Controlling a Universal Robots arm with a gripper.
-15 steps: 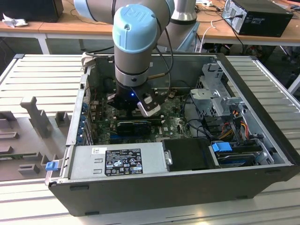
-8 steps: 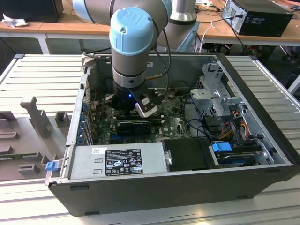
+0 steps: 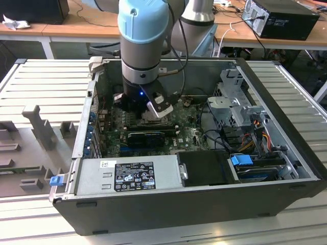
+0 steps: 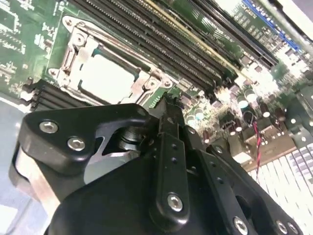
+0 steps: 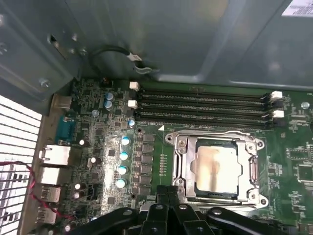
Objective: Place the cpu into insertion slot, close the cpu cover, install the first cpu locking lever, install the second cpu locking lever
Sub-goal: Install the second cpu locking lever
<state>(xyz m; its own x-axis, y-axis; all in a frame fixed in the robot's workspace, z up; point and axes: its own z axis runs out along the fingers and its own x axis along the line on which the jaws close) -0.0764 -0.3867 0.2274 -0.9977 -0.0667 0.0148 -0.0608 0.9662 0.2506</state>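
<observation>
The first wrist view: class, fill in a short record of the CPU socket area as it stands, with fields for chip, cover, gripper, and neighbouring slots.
chip: the cpu lies flat in the insertion slot
cover: the cpu cover is down, framing the chip
gripper: the gripper sits beside the socket's edge, holding nothing
neighbours: the memory slots run alongside the socket
case: the computer case lies open on its side

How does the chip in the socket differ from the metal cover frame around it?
The chip is a flat, pale, solid square; the cover frame is silvery metal with a window cut through its middle. The chip fills that window, while the cover frame runs around its edges and reaches further out. The chip's face is plain, while the cover frame has screws at its corners. Both are square and lie flat on the green board.
</observation>
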